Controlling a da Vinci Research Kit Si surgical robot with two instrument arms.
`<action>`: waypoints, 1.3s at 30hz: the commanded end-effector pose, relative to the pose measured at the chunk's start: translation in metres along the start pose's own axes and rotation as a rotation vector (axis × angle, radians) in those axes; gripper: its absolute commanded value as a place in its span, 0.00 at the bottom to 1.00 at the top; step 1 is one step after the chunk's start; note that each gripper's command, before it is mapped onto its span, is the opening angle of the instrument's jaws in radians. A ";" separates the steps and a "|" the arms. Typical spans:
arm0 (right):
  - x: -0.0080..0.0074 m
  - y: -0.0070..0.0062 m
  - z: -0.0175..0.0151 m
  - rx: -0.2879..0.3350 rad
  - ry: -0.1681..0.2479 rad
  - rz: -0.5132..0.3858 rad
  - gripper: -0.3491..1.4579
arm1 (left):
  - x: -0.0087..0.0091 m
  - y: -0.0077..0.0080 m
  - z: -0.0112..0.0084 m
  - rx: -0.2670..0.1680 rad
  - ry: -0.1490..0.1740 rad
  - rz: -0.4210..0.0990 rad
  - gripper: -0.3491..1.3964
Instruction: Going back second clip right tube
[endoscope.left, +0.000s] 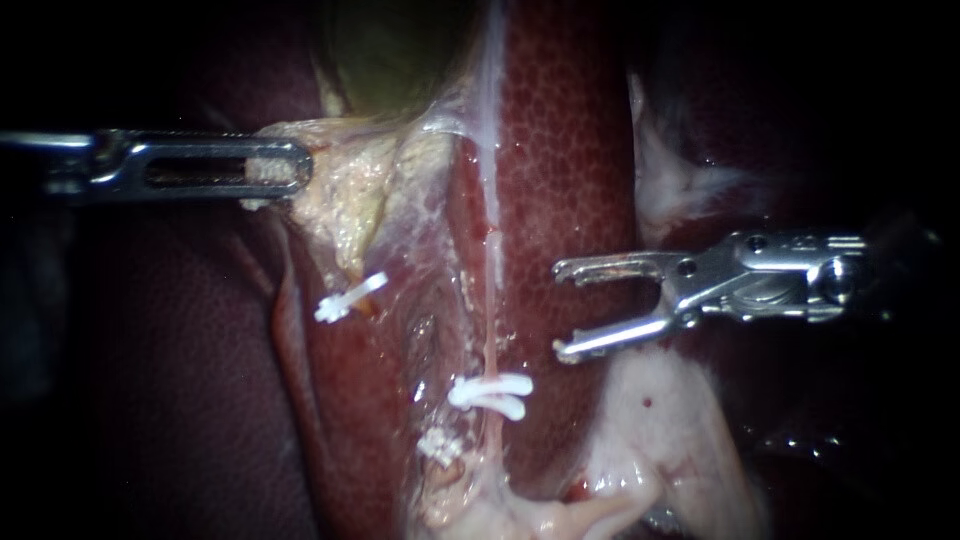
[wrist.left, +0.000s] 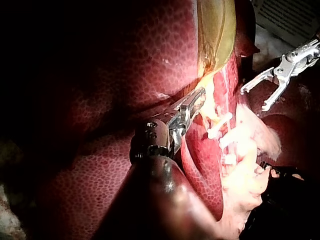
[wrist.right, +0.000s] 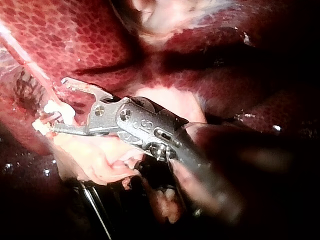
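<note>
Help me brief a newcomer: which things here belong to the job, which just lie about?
Job: right instrument, metal jaws open; white plastic clips on thin pale right tube; left instrument; lone white clip near it.
Lying about: dark red liver.

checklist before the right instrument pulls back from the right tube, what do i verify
1. Right instrument jaws open and empty: ok.
2. Its jaw tips apart from the right tube: ok, bare liver shows between them in the endoscope view.
3. Two clips across the right tube, side by side: ok.
4. Each clip closed fully round the tube: cannot tell.
5. Left instrument jaws shut on the pale tissue beside the gallbladder: ok.
</note>
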 end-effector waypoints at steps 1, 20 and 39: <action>0.0005 -0.0004 -0.0001 0.002 0.000 -0.006 0.52 | 0.0000 0.0000 0.0000 0.000 0.000 0.000 0.00; 0.0028 -0.0021 -0.0017 0.008 0.019 -0.053 0.52 | 0.0027 0.0008 0.0034 0.008 0.017 0.017 0.00; 0.0028 -0.0019 -0.0021 0.008 0.022 -0.052 0.52 | 0.0054 0.0015 0.0088 0.020 0.062 0.030 0.00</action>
